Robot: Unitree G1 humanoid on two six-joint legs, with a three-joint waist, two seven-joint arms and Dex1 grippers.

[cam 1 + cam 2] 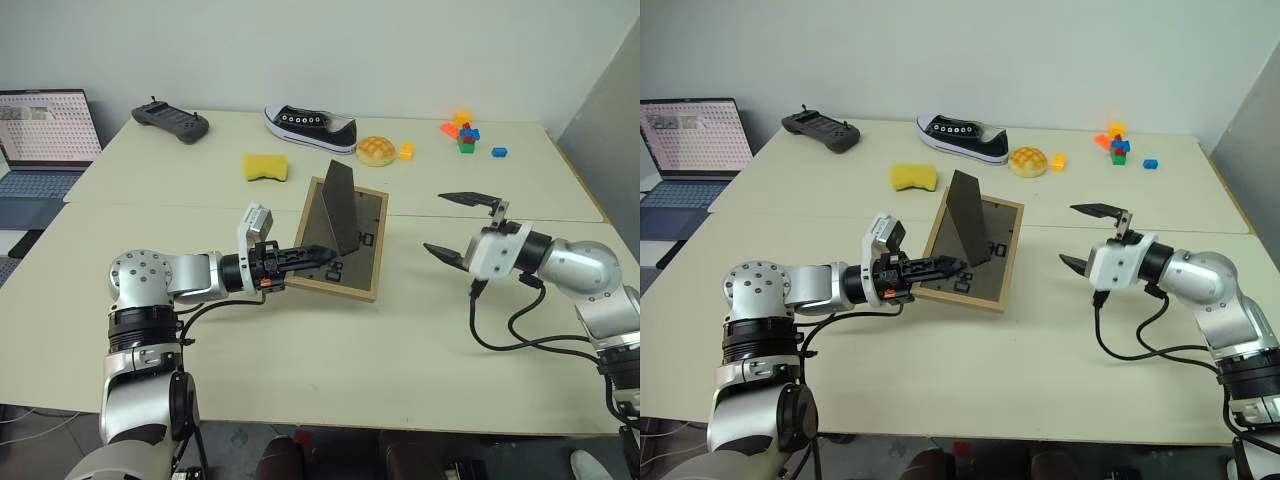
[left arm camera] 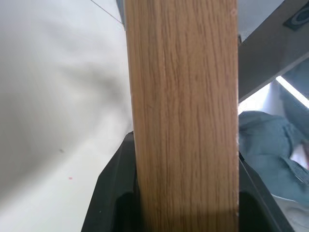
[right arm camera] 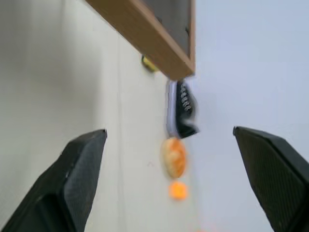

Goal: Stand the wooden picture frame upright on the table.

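Note:
The wooden picture frame (image 1: 366,236) is held up above the table (image 1: 330,350) with its dark grey back facing up, and its easel stand (image 1: 340,205) sticks up from it. My left gripper (image 1: 318,256) is shut on the frame's near left edge. In the left wrist view the light-wood edge (image 2: 183,121) runs between the black fingers (image 2: 113,193). My right gripper (image 1: 435,222) hovers open to the right of the frame, a short gap away, with nothing between its fingers (image 3: 77,169). A corner of the frame (image 3: 145,34) shows in the right wrist view.
Behind the frame lie a yellow sponge (image 1: 265,167), a black shoe (image 1: 310,127), a bun (image 1: 376,150) and an orange block (image 1: 406,151). A controller (image 1: 171,121) sits at the back left, coloured blocks (image 1: 465,132) at the back right. A laptop (image 1: 45,140) stands off the left side.

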